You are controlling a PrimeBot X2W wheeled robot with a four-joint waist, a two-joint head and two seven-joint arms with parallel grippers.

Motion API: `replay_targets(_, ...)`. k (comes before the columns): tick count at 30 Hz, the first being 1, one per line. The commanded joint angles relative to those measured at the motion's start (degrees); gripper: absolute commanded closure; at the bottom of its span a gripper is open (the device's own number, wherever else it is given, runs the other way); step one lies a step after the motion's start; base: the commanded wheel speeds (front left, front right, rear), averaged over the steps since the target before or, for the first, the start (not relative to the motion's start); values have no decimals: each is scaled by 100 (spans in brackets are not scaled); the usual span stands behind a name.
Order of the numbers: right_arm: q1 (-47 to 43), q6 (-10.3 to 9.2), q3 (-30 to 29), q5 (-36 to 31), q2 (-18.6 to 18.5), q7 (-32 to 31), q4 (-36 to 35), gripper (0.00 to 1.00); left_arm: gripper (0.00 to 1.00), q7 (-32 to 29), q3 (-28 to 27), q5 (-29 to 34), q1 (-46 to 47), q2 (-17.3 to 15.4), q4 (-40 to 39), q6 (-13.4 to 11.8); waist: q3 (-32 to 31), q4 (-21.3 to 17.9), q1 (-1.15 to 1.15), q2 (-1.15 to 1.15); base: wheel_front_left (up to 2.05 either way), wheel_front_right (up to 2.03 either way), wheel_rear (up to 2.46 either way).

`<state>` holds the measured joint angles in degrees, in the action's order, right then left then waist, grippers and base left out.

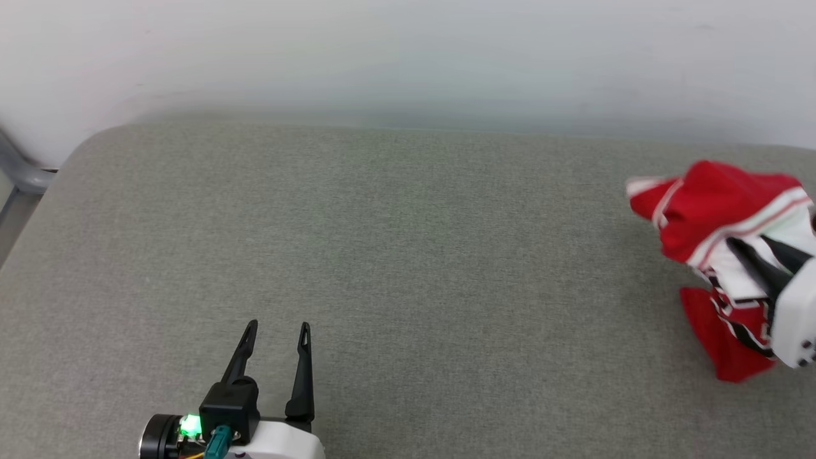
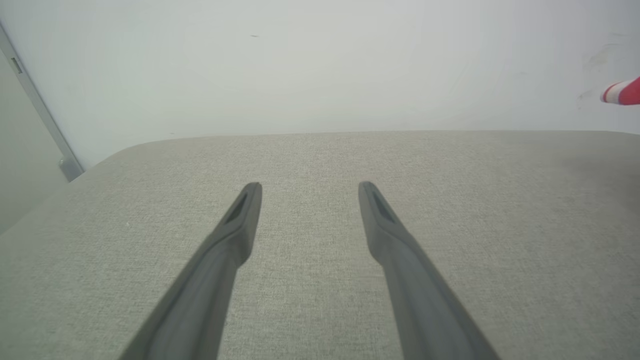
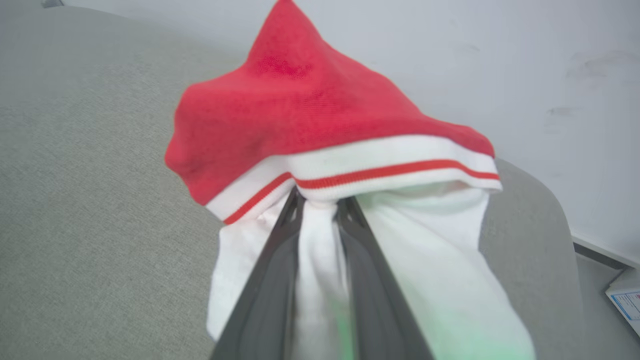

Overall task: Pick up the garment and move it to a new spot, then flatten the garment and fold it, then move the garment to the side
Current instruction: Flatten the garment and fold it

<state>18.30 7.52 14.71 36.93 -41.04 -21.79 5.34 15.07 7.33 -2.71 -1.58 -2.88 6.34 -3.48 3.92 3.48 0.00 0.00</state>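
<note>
Red and white, the shirt [image 1: 707, 210] is bunched at the far right of the grey cushion [image 1: 382, 255]. The right gripper [image 3: 320, 205] pinches its white cloth, probably for carrying. The left gripper [image 1: 279, 328] waits, jaws spread.

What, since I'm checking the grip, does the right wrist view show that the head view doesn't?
Right wrist view: the right claw shut on a fold of white sleeve fabric just under the striped trim, and a white labelled object past the edge of the grey pad. Head view: the left claw, open, apart from the cloth over bare pad, and the red lower part of the garment hanging down. Both: the red-and-white garment bunched on the right claw, the grey pad and the pale wall.
</note>
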Motion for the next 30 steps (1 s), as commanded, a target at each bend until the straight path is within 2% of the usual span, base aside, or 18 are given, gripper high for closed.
replay_targets(1, 156, -5, 52, -59, 122, 8, -188, 100, 0, 15, -3, 8, -55, 0, -19, 7, -14, 52, 0, 0, 0, 0, 0)
replay_targets(4, 450, -5, 288, -189, 317, 4, -574, 100, 0, 15, -22, 1, -60, 1, -32, 15, -2, 145, 0, 0, 0, 0, 0)
replay_targets(9, 1216, -6, 1003, -249, 714, 40, -939, 100, 0, 15, 1, -19, 11, 2, -49, 9, 95, 351, 0, 0, 0, 0, 0)
replay_targets(18, 2786, -6, 2199, 45, 1778, 592, -634, 100, 0, 15, -30, -50, 140, 2, -102, -48, 375, 608, 0, 0, 0, 0, 0)
replay_targets(19, 2786, -6, 2199, 45, 1778, 592, -634, 100, 0, 15, -30, -50, 140, 2, -102, -48, 375, 608, 0, 0, 0, 0, 0)
replay_targets(22, 3068, -7, 2536, 178, 2031, 748, -344, 100, 0, 15, -3, -66, 209, 2, -108, -69, 453, 676, 0, 0, 0, 0, 0)
replay_targets(25, 3171, -7, 2901, 293, 2132, 849, 72, 100, 0, 15, 26, -96, 237, 1, -118, -92, 507, 728, 0, 0, 0, 0, 0)
replay_targets(28, 3063, -7, 3278, 445, 2066, 935, 569, 100, 0, 15, 44, -119, 267, 2, -126, -115, 540, 754, 0, 0, 0, 0, 0)
replay_targets(29, 2908, -7, 3639, 568, 1902, 1045, 1071, 100, 0, 15, 43, -144, 256, 2, -134, -153, 560, 736, 0, 0, 0, 0, 0)
replay_targets(30, 2861, -7, 3741, 591, 1826, 1097, 1217, 100, 0, 15, 47, -148, 253, 2, -130, -160, 564, 726, 0, 0, 0, 0, 0)
